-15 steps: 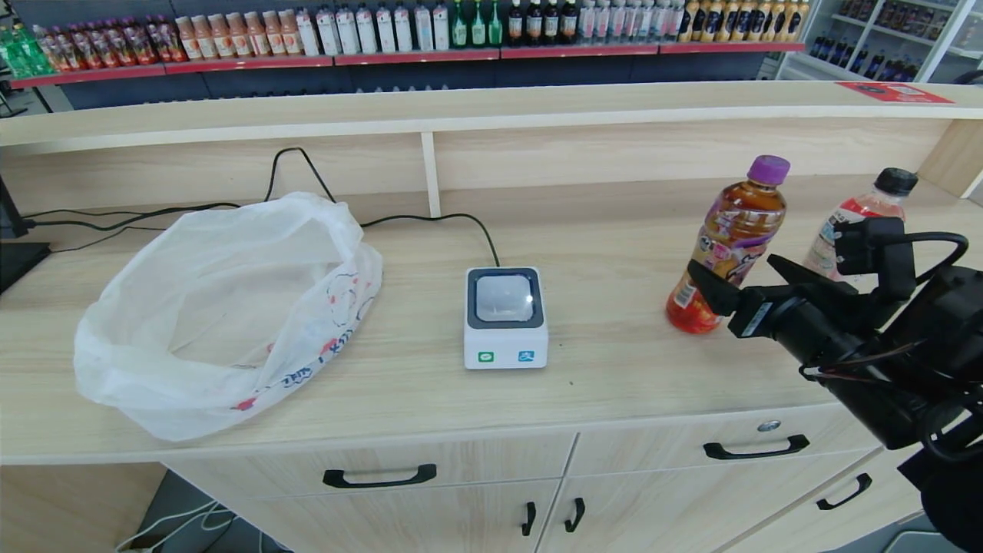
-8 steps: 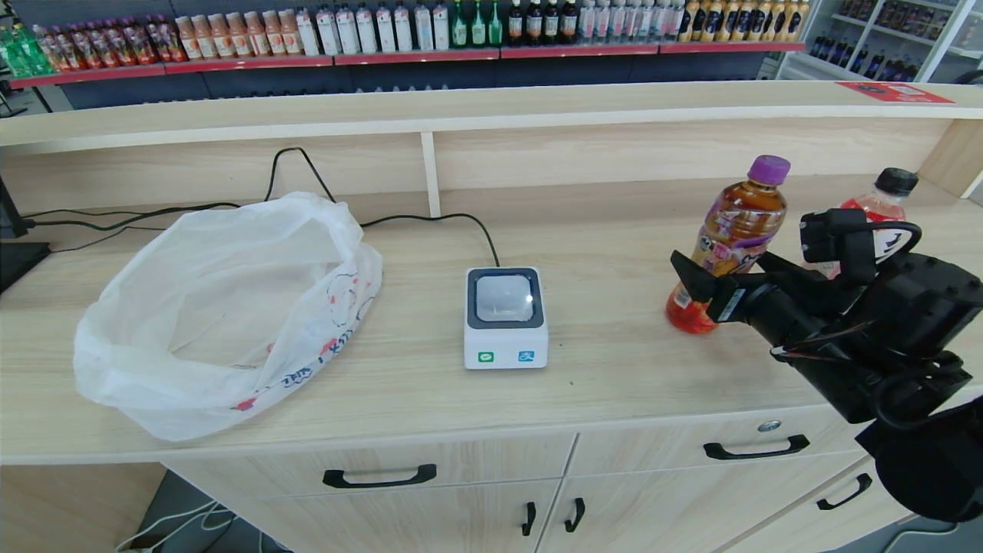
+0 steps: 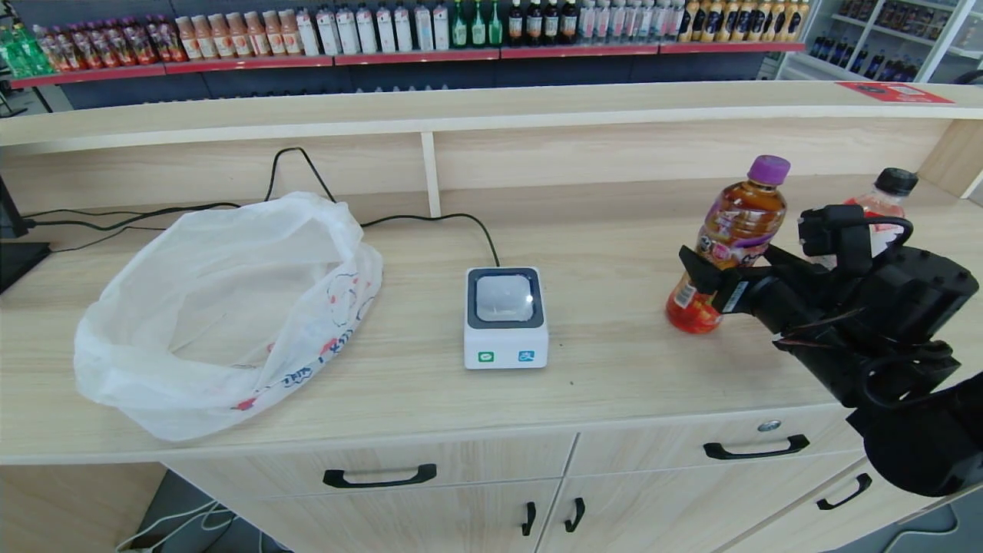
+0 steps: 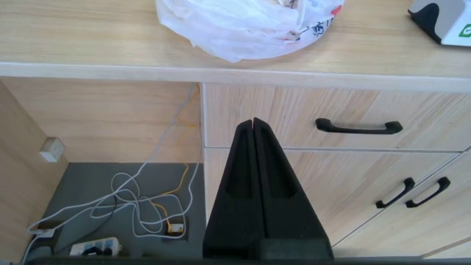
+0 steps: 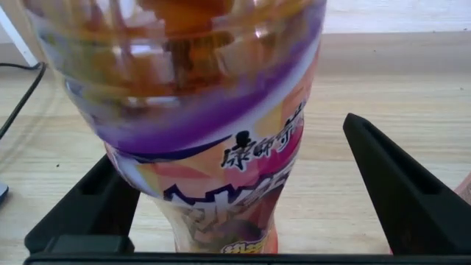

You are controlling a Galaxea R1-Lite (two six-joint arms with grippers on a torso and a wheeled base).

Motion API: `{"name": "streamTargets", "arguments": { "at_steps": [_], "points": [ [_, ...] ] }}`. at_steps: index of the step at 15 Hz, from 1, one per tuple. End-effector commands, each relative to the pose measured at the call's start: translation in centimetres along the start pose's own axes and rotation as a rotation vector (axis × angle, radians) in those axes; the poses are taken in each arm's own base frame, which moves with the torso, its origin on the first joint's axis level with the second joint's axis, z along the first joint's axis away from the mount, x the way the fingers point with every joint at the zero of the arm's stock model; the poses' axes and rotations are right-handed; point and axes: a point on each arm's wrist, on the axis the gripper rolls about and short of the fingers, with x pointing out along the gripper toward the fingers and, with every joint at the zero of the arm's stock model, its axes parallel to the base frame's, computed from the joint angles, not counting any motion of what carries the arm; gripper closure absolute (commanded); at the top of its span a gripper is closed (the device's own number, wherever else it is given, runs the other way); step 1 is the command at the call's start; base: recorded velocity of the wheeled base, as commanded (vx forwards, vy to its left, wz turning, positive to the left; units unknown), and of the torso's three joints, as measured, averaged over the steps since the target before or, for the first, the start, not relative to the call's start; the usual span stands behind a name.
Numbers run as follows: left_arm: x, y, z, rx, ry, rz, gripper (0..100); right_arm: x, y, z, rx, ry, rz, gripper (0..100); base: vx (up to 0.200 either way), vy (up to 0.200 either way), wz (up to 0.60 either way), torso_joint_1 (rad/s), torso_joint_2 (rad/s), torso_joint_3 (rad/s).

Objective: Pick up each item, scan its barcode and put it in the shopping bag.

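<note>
One purple-capped bottle (image 3: 729,238) upright, cap up, inside parted right gripper (image 5: 232,147)

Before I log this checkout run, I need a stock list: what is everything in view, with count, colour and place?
purple-capped bottle: 1, orange drink, upright on the counter's right part
black-capped bottle: 1, pinkish, farther right, behind the right arm
scanner: 1, white with grey top, mid-counter
shopping bag: 1, translucent white, open, counter's left part
cables: several, black, along the counter's back, one to the scanner
counter: 1, light wood, black-handled drawers below
shelf bottles: many, mixed colours, on the shelf behind
left gripper: 1, black, shut, low before the drawers
right gripper: 1, black, open, fingers either side of the purple-capped bottle
</note>
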Motion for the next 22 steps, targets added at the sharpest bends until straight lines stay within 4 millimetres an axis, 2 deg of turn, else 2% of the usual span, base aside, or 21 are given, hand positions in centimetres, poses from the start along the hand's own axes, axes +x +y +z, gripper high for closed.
{"name": "streamTargets", "arguments": {
  "at_steps": [1,4,5,15,22],
  "points": [
    [0.0,0.0,0.0,0.0,0.0,0.0,100,0.5,0.0,0.1,-0.003,-0.01,-0.001,0,0.0,0.0,0.0,0.0,0.0,0.0],
    [0.0,0.0,0.0,0.0,0.0,0.0,100,1.1,0.1,0.2,-0.006,-0.024,-0.001,0,0.0,0.0,0.0,0.0,0.0,0.0],
    [0.0,0.0,0.0,0.0,0.0,0.0,100,1.0,0.1,0.0,-0.008,-0.016,-0.003,100,0.0,0.0,0.0,0.0,0.0,0.0],
    [0.0,0.0,0.0,0.0,0.0,0.0,100,1.1,0.1,0.4,-0.01,-0.035,0.025,100,0.0,0.0,0.0,0.0,0.0,0.0],
    [0.0,0.0,0.0,0.0,0.0,0.0,100,0.6,0.1,1.8,-0.007,-0.074,0.027,100,0.0,0.0,0.0,0.0,0.0,0.0]
  ]
}}
